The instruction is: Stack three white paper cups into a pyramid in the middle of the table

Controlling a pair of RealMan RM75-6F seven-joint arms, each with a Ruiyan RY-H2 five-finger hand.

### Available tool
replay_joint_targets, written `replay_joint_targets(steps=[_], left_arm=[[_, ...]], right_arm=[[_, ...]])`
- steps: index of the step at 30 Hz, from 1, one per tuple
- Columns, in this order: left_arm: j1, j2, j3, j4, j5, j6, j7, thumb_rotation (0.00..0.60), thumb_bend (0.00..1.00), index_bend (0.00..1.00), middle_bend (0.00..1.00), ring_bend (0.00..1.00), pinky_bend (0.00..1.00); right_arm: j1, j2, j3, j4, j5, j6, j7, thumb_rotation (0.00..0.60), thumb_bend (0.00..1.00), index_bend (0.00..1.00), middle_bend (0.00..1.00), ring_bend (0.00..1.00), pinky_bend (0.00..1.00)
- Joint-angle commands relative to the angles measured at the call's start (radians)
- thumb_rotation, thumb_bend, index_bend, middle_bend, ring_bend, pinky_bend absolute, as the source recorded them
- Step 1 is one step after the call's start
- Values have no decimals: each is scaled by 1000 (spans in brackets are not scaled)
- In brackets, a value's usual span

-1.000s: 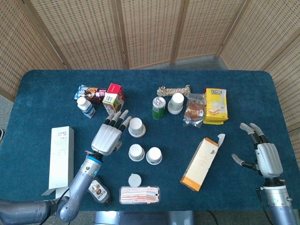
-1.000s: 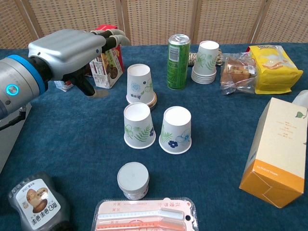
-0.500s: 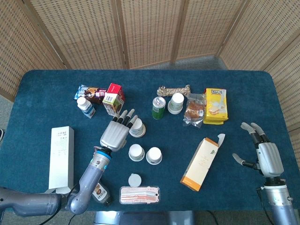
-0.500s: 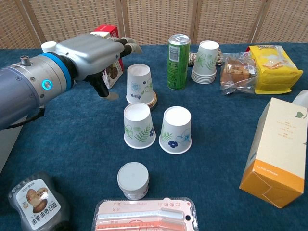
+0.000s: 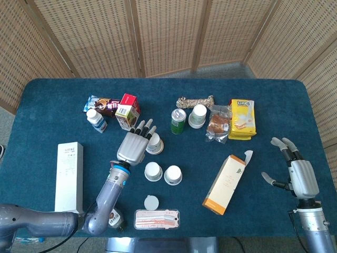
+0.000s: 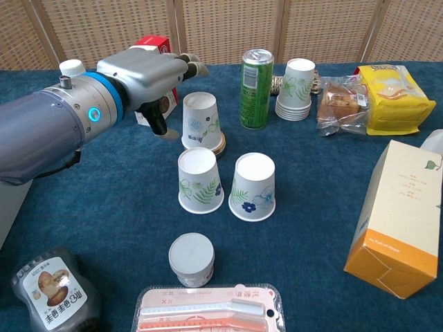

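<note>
chest view: left hand (image 6: 142, 69) fingers (image 6: 187, 66) spread, holding nothing, just beside upside-down rear cup (image 6: 201, 122); two more inverted cups (image 6: 199, 180) (image 6: 253, 187) side by side nearer; head view: right hand (image 5: 296, 173) spread, empty, table's (image 5: 274, 89) right edge

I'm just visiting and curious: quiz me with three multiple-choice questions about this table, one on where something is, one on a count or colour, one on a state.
1. Where is the green can?
A. Left of the stacked cups
B. On the orange carton
C. Beside the bottle

2. How many single upside-down cups stand mid-table?
A. One
B. Three
C. Five

3. The left hand is:
A. Lifting a cup
B. Holding nothing, beside the far cup
C. Gripping the can

Answers: 1 A, the can stands just left of the stack. 2 B, the two near cups plus the far cup. 3 B, its fingers are spread and empty.
</note>
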Motion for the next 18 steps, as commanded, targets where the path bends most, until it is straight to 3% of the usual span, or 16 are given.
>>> replay_joint_targets(steps=[1,4,9,18], left_arm=[[-10,-10,-3,8,-6,7,-5,600,290,100,0,17,327],[-24,-20,-5,17,-16,12,-3,600,289,125,7,85,364],[-45,-39,-5,30,-37,26,11,600,289,203,105,186,405],[-67,-73,8,74,-68,38,17,600,290,255,155,231,439]], right_arm=[[0,0,1,1,1,0,2,600,227,110,236,94,281],[0,0,1,2,2,-1,3,600,228,111,237,94,281],[0,1,2,2,3,-1,9,600,228,111,237,94,281],[-1,4,5,2,7,-1,21,600,229,111,238,94,280]])
